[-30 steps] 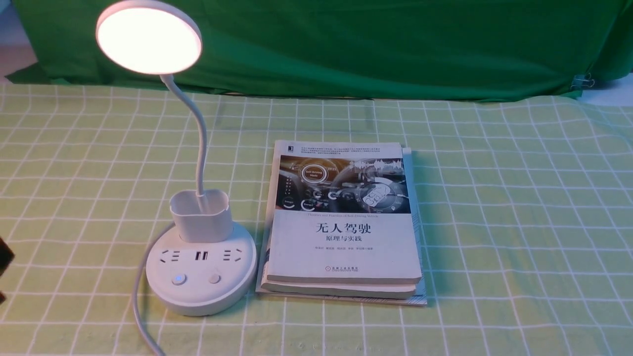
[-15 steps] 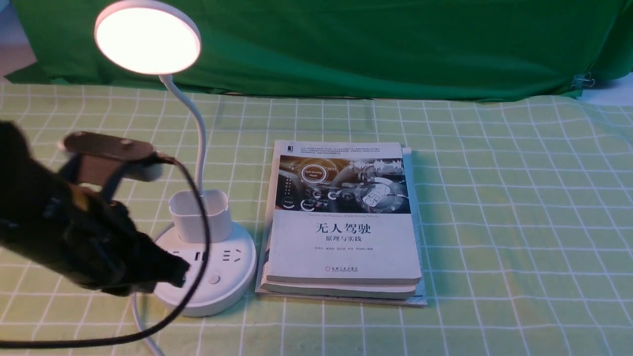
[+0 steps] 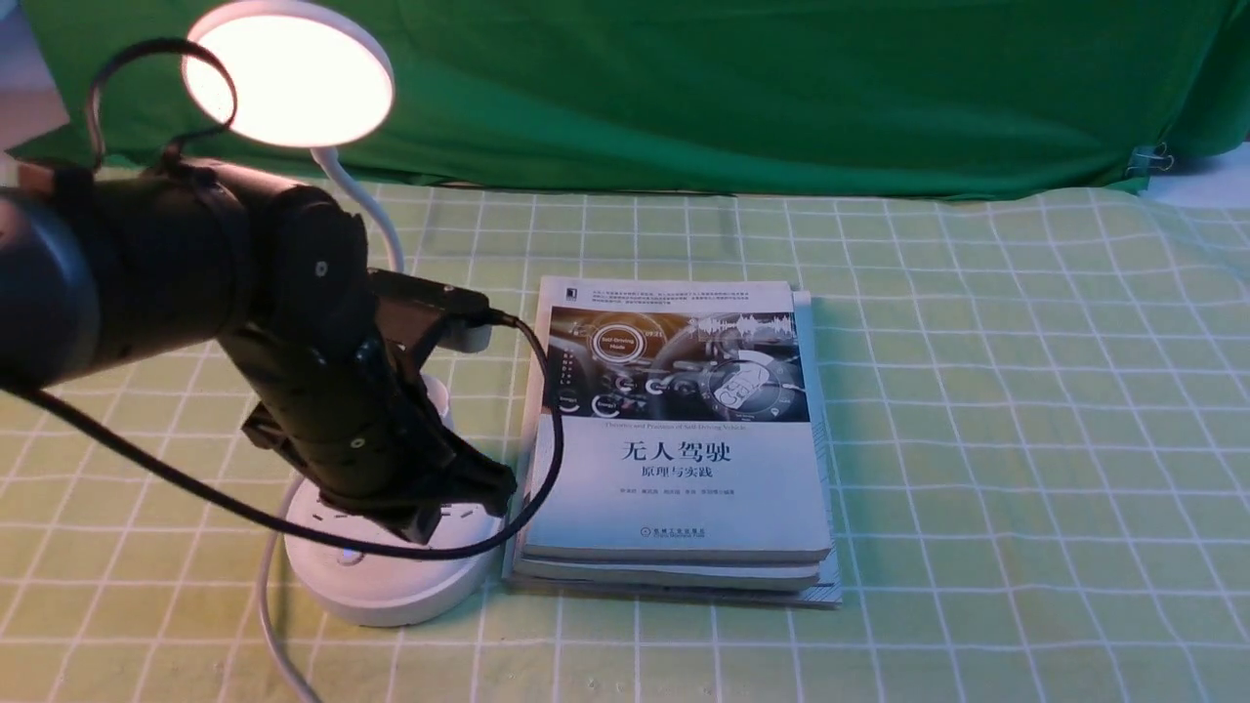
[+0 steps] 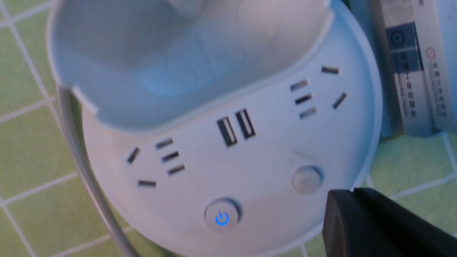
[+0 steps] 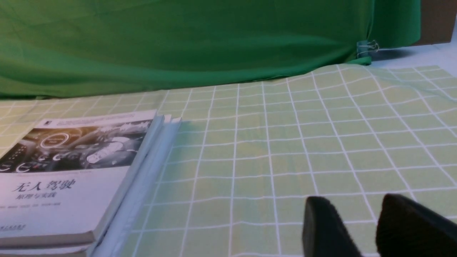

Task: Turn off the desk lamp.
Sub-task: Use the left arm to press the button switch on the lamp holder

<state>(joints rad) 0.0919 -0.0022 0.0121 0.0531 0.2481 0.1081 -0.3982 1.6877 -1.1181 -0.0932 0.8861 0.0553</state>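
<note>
On the cloth-covered table (image 3: 977, 439), at the left of the front view, the lit desk lamp (image 3: 293, 78) looks like light, smooth, hard plastic with a bendy neck, so the left hand (image 3: 474, 493), which is fully shut, should only gently press the small blue-glowing power button (image 4: 221, 216).

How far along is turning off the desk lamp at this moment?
Done: approach only; the left gripper sits over the base of the desk lamp, a fingertip beside the plain button. In hand: lining up a press. Left: the press itself; the lamp head glows and the power button shows blue. The right gripper hangs apart over the cloth.
</note>
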